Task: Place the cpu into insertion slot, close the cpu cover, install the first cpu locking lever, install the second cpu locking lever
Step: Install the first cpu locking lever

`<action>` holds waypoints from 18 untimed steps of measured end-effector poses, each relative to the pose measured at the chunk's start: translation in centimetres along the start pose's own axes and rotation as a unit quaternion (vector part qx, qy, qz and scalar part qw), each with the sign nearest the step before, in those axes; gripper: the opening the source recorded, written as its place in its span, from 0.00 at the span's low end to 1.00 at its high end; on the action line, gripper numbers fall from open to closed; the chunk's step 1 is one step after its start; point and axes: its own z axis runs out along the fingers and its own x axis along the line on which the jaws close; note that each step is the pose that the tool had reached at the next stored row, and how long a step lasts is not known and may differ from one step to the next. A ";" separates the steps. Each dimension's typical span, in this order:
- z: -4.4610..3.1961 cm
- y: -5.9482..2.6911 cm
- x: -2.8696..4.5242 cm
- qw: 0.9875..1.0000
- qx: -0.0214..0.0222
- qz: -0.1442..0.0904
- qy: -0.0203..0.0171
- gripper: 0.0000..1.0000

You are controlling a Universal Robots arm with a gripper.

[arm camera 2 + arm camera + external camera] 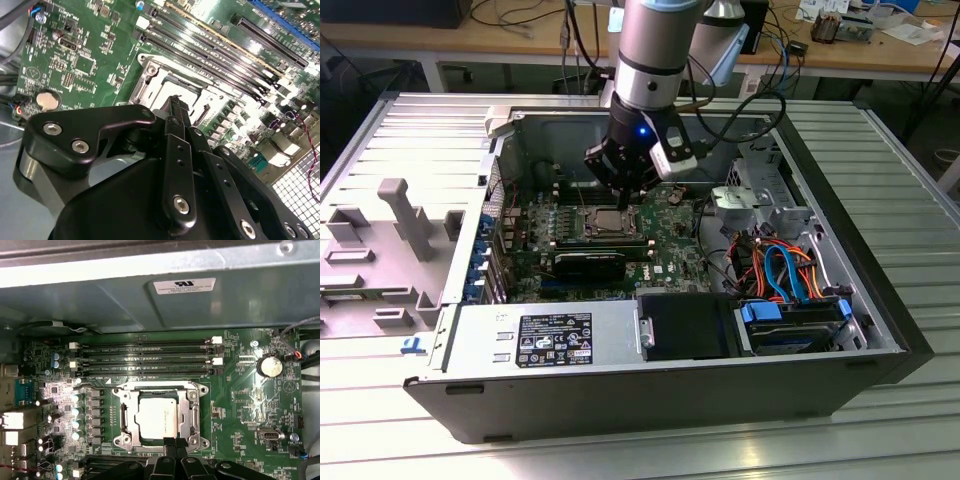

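Note:
The cpu (156, 417), a silvery-grey square, lies in the insertion slot (121, 441) on the green motherboard. The cpu cover (192, 412), a silvery frame, lies flat around it, and the chip shows through its window. My gripper (175, 444) is shut, with nothing between its black fingertips, which sit right at one edge of the socket frame. In the exterior view my gripper (628, 195) hangs just over the insertion slot (610, 222) inside the open computer case. The second wrist view shows my gripper (175, 106) pointing at the cpu cover (150, 75). Whether the levers are latched I cannot tell.
Long black memory slots (145, 360) run beside the socket. A coin battery (270, 366) sits on the board. The case wall (550, 135) stands behind the arm. Bundled cables (780, 265), a drive bay (790, 320) and the power supply (545, 335) line the case's other sides.

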 end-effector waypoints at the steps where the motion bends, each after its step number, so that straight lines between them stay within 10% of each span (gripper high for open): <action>1: 0.00 -0.02 0.00 1.000 -0.003 -0.002 0.000 0.11; 6: 0.00 -0.08 0.00 1.000 -0.010 -0.008 0.000 0.11; 9: -0.01 -0.28 0.00 1.000 -0.026 -0.011 0.000 0.11; 18: 0.00 -0.32 0.00 0.999 -0.035 -0.018 0.000 0.11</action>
